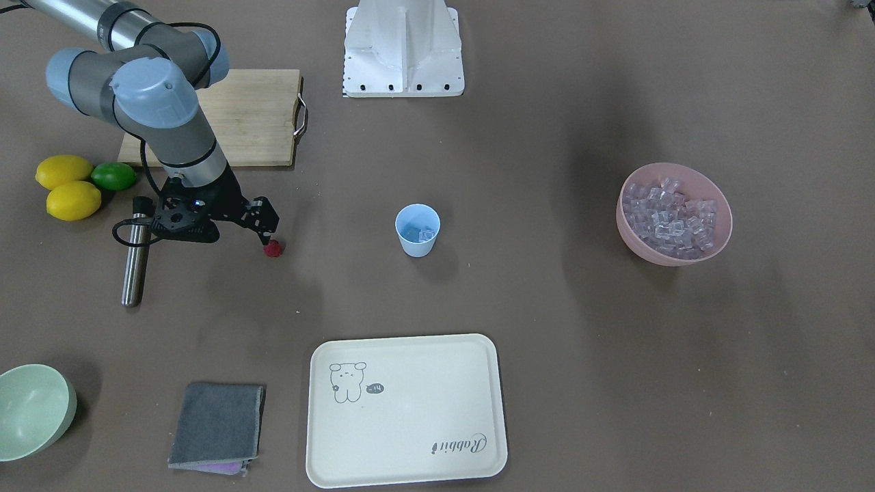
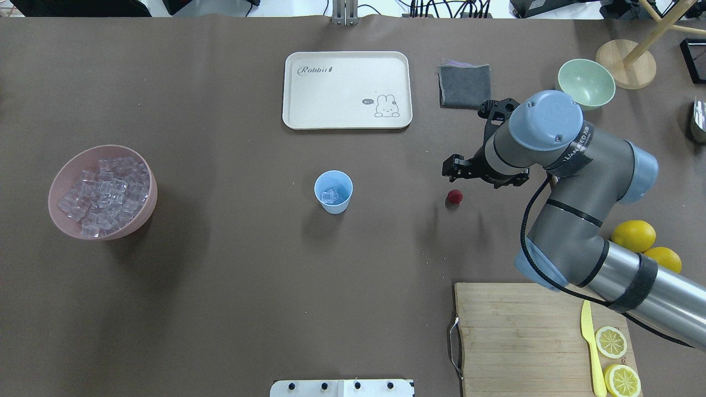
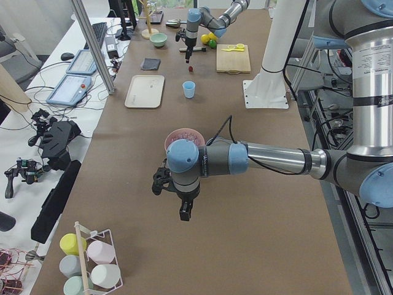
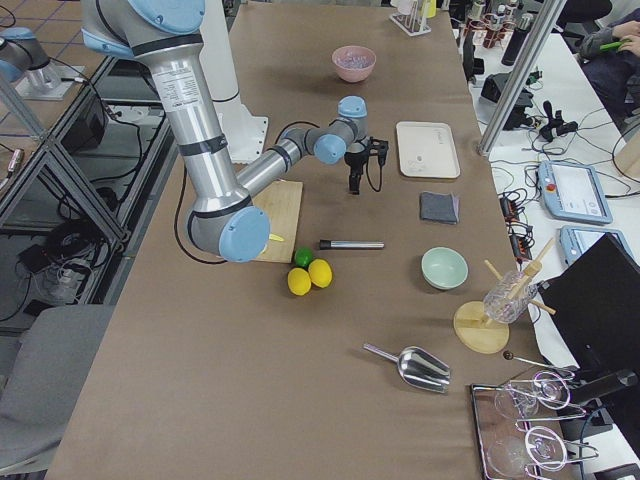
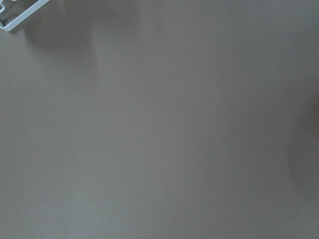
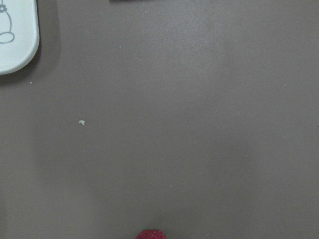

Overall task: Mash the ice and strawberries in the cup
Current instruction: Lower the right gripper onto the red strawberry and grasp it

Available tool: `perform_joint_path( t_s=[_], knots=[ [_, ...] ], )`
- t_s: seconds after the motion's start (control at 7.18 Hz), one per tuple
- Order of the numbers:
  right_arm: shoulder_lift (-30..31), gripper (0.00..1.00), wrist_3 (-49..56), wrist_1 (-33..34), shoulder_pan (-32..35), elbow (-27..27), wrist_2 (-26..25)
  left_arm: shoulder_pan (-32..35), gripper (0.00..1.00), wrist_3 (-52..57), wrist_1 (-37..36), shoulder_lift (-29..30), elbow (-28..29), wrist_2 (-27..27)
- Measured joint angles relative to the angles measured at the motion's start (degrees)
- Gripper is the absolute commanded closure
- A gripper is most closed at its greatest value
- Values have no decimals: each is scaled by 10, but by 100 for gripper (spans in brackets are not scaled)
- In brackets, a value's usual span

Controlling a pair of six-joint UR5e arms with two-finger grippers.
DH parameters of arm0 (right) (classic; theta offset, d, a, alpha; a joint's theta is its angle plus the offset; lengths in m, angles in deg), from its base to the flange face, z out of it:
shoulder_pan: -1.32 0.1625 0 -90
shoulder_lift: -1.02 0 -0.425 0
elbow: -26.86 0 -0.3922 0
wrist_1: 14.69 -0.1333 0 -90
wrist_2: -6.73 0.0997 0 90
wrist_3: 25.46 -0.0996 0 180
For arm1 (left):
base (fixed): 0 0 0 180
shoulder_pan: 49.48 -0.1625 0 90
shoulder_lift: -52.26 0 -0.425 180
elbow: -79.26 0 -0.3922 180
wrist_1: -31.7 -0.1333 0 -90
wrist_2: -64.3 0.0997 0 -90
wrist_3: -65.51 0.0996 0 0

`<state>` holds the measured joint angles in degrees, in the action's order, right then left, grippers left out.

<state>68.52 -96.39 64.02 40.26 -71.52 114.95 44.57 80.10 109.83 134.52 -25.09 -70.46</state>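
The strawberry (image 6: 150,234) lies loose on the worktop, between the cup (image 1: 415,247) at mid-worktop and the right end. The right gripper (image 1: 265,236) hangs just above it, seemingly lined up for a pick; I cannot tell its jaw spread. The cup already holds ice (image 1: 426,234). I cannot tell the left gripper's state either.

I work in a robotics lab, not a kitchen: my white mounting pedestal (image 1: 403,48) is bolted onto a long brown-covered table (image 2: 220,286), and in the left side view, at nine o'clock, an aluminium frame post (image 3: 92,46) and a side bench (image 3: 24,117) with screens (image 3: 69,91) stand alongside.
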Motion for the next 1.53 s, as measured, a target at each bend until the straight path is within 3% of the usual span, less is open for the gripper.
perform_joint_path(
  t_s=[0.28,0.7,1.11,1.25,1.39,1.53],
  knots=[
    [-7,3,-14,-52,-8,41,-9,0,2,0,0,0,-1,0],
    [-9,5,-23,-68,-21,53,-17,0,2,0,0,0,-1,0],
    [-8,19,-32,-65,-39,52,-31,0,2,0,0,-2,-1,-1],
    [-8,45,-37,-65,-46,51,-39,0,2,0,3,-5,-1,-1],
    [-9,95,-42,-65,-51,51,-44,0,2,0,8,-7,-1,-1],
    [-9,100,-47,-64,-54,51,-46,0,2,0,10,-8,-1,-1]
  ],
)
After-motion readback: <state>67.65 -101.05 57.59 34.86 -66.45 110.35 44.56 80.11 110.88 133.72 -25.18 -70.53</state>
